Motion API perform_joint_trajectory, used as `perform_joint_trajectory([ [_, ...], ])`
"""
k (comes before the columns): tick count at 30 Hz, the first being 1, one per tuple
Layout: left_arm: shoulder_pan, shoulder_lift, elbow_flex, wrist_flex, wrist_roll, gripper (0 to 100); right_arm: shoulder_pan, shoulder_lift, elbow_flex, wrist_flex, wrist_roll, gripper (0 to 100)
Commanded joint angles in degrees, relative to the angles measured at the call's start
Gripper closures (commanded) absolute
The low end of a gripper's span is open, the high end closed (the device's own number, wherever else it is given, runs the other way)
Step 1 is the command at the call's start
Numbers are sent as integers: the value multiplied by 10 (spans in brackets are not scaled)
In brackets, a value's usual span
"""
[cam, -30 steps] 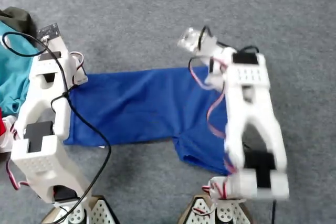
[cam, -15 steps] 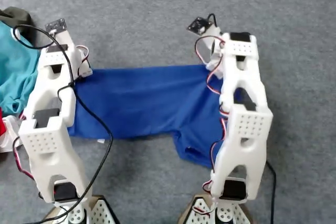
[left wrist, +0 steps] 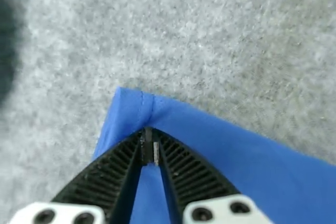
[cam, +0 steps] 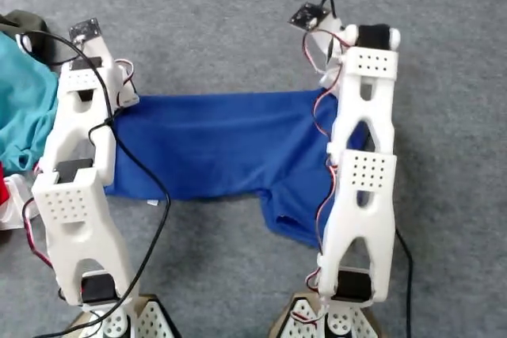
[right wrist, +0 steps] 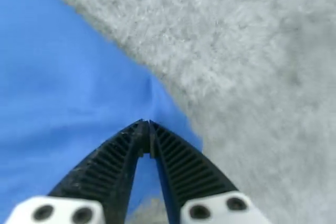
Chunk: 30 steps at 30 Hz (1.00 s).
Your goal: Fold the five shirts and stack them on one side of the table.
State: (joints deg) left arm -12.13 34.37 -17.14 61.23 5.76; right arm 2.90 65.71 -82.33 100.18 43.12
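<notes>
A blue shirt (cam: 222, 144) lies flat on the grey surface (cam: 238, 37), long axis running side to side. The left end effector (left wrist: 148, 150) and right end effector (right wrist: 148, 132) each pinch 1 far corner; the cloth trails back toward the arm bases (cam: 329, 318).

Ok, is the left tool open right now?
No, in the left wrist view the left tool has its tips pinched together on the blue shirt near its corner.
</notes>
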Motion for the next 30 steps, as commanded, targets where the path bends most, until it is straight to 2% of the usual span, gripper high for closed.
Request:
perform_joint_trajectory([
  [1,-17,-9,-76,59,1,980,1,-6,-76,24,6,993],
  [6,-47,-9,-144,124,0,980,6,-62,18,24,9,993],
  [12,-39,-9,-186,187,-24,980,3,-229,247,21,33,993],
  [17,-32,-9,-185,193,-41,980,-4,-387,466,9,84,992],
  [24,-65,-2,-182,164,-41,980,-17,-602,886,-151,124,992],
  [27,-88,23,-137,104,-35,980,-27,-682,1076,-254,128,992],
  [30,-102,35,-105,75,-12,980,-64,-744,1199,-308,123,992],
])
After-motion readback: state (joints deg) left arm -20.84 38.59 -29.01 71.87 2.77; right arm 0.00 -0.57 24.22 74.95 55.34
